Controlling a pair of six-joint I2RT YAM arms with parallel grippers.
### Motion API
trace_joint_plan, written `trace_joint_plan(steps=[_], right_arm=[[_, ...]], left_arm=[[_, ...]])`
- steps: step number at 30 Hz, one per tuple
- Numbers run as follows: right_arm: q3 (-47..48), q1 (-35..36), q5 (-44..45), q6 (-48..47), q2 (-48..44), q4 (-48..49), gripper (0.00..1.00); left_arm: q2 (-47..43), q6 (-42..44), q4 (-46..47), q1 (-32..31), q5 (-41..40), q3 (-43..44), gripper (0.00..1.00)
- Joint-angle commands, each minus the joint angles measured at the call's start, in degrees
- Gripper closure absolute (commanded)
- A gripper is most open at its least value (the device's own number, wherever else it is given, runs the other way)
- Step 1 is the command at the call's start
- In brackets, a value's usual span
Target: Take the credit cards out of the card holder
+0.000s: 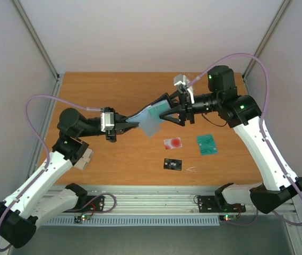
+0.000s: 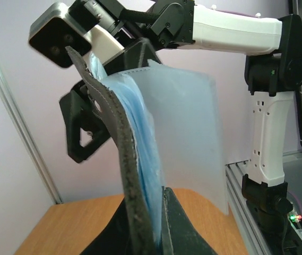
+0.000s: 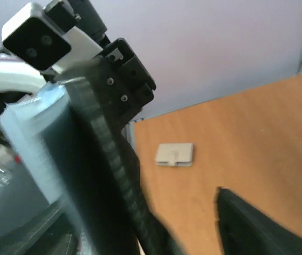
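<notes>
While left jaws clench the card holder (image 1: 149, 124), right jaws gape; the black card (image 1: 173, 164) bears illegible print.

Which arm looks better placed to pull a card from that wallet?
Right: the right fingers are open at the card holder's free end; the left fingers are shut on its other end.
</notes>
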Motion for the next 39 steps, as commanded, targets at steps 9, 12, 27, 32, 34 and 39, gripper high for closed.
trace_joint_plan(steps=[9, 12, 27, 32, 34, 39], right_arm=[[2.69, 2.75, 8.83, 10.83, 1.19, -0.9, 0.99], [2.85, 2.87, 16.46, 16.94, 1.99, 0.04, 0.99], [4.42, 15.45, 37.51, 13.83, 4.55, 0.28, 0.99], [3.69, 15.38, 31.27, 12.34, 4.62, 1.18, 0.99], [4.04, 15.3, 29.61, 12.04, 5.15, 0.68, 0.97], [3.28, 13.08, 25.08, 12.49, 3.43, 1.6, 0.49]], left_arm=[[-1.88, -11.08, 0.64, -0.86, -13.34, -1.56, 0.69], [-2.33, -13.98, -3.27, -0.86, -15.48, -3.37, 0.35], [0.01, -26.83, -6.84, -0.86, -30.95, -4.91, 0.3], [-1.07, -25.67, -5.92, -0.86, -28.03, -5.5, 0.64], [-1.45, -24.95, -5.13, -0.86, -26.0, -5.7, 0.83], [-2.47, -23.58, -4.93, -0.86, -25.27, -5.78, 1.0]])
